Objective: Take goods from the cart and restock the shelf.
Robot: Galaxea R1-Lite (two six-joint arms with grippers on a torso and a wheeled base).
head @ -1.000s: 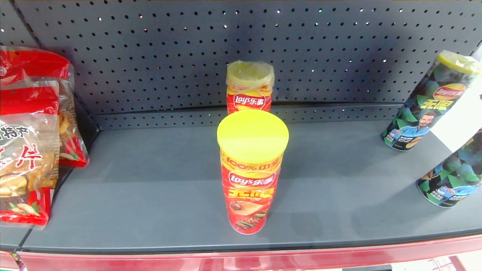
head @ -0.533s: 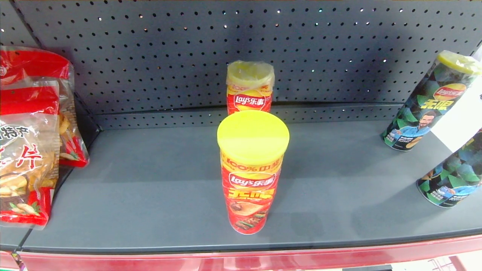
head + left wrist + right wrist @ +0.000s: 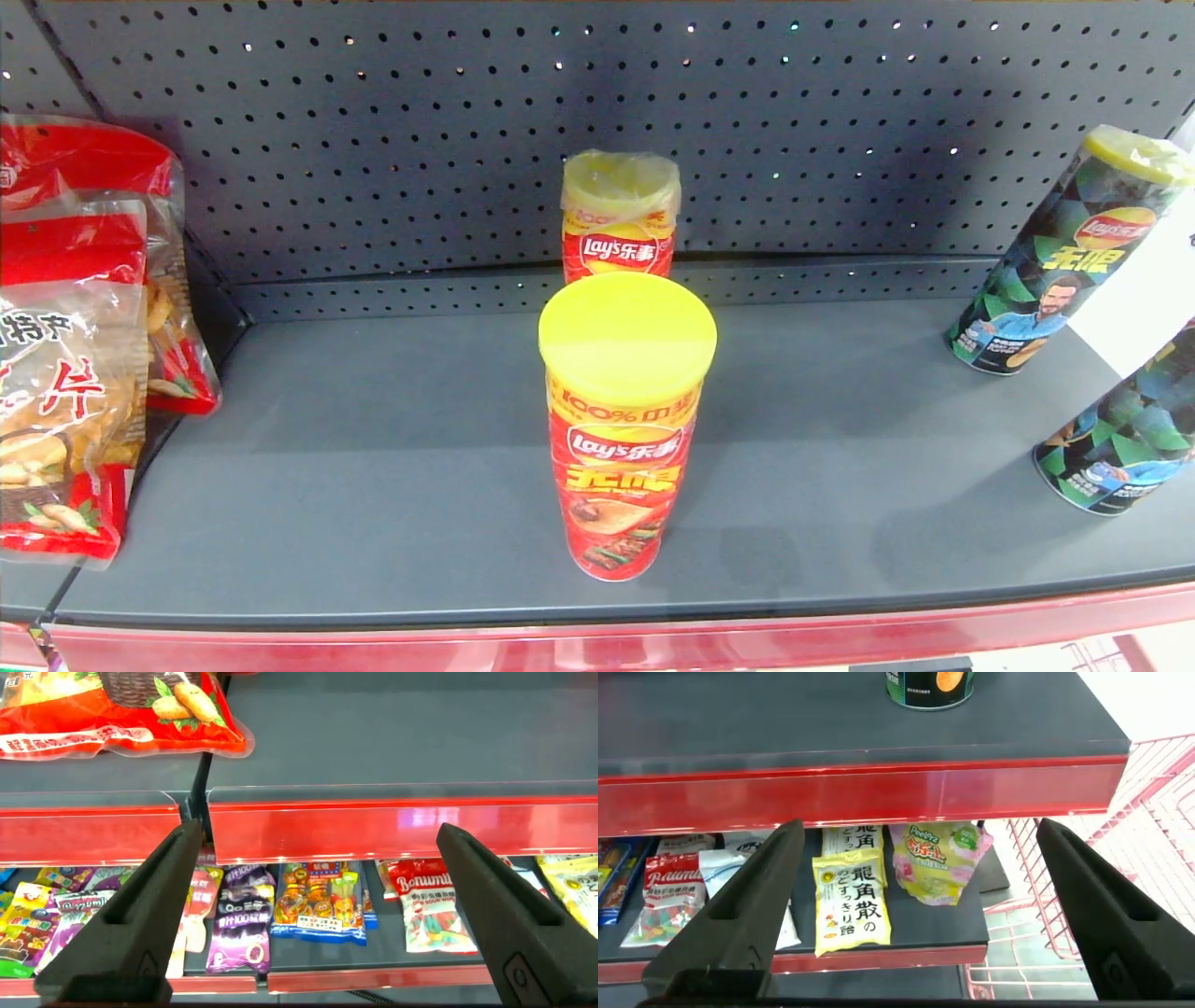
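Note:
A red chip can with a yellow lid stands upright near the front middle of the grey shelf. A second red can, its top wrapped in clear film, stands behind it against the pegboard. My left gripper is open and holds nothing, facing the shelf's red front edge. My right gripper is open too and holds nothing, below the red edge near the shelf's end.
Red snack bags lean at the shelf's left end. Two dark green cans stand at its right, one nearer the front. Candy and snack packs fill the lower shelf. A pink wire cart stands beside the shelf end.

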